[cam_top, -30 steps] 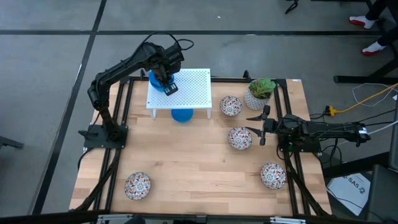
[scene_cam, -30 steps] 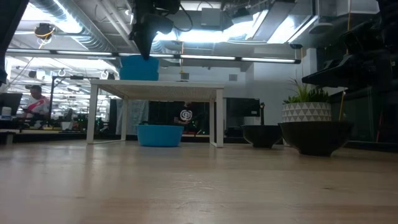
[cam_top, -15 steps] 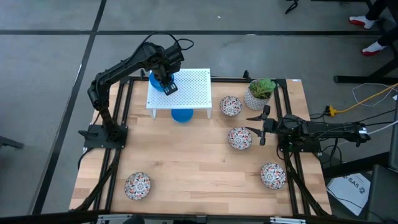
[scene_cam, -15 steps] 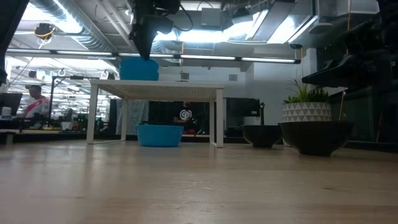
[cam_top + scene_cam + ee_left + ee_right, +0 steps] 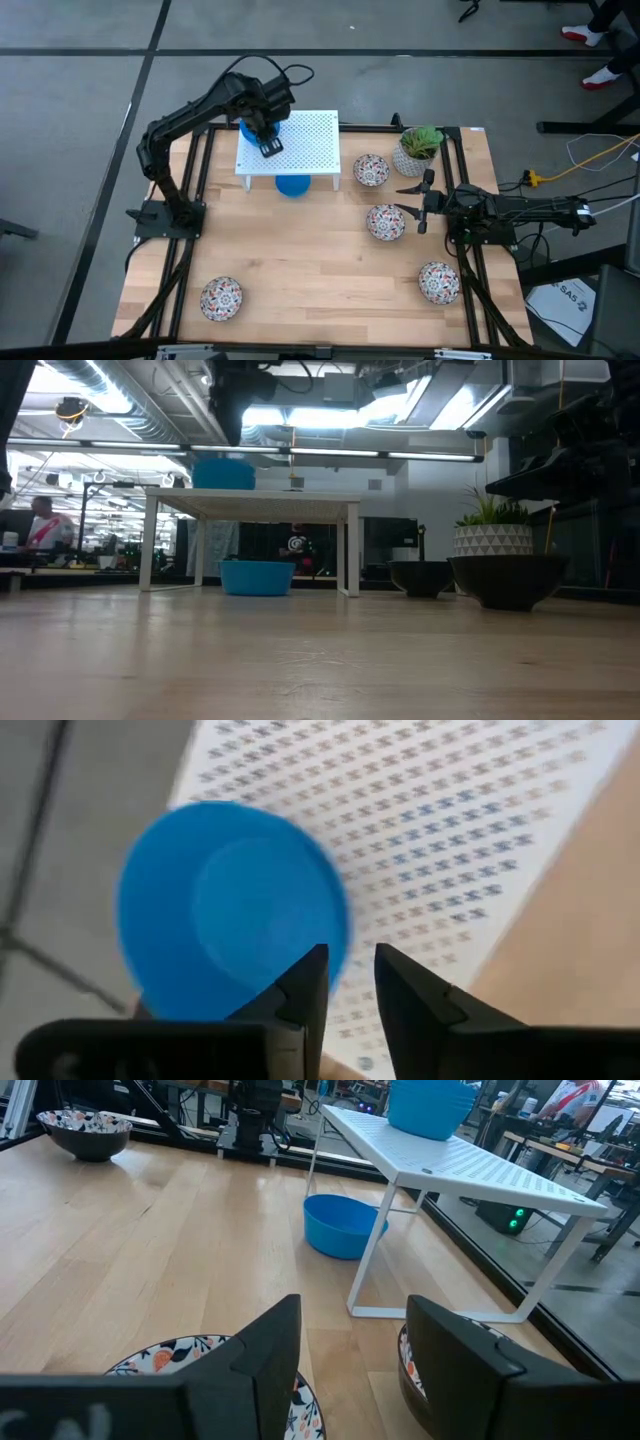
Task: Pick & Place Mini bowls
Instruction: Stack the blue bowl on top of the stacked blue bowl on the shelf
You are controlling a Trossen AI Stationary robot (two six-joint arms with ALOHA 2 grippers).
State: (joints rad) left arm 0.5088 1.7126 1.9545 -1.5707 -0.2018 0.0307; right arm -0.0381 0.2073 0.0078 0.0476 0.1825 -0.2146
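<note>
A bright blue mini bowl [image 5: 230, 910] stands upright on the far left corner of a white perforated stand [image 5: 300, 140]. My left gripper [image 5: 345, 990] hangs slightly open just above it, fingers pointing down beside the bowl's rim, clear of it in the low view [image 5: 222, 473]. A second blue bowl [image 5: 292, 185] sits on the table under the stand. Several floral mini bowls lie on the wood: two [image 5: 371, 169] [image 5: 386, 221] near my right gripper [image 5: 420, 200], one [image 5: 438, 281] at the near right, one [image 5: 221, 298] at the near left. My right gripper rests open and level at the right.
A white pot with a green plant [image 5: 418, 148] stands at the far right, beside the stand. The stand's thin legs [image 5: 352, 550] enclose the low space holding the second blue bowl. Bare wood spreads across the table's middle and near side [image 5: 310, 270].
My left gripper has opened slightly by the blue bowl on the stand and has barely moved. The bowl stays on the stand's corner, sitting a little lower than before.
</note>
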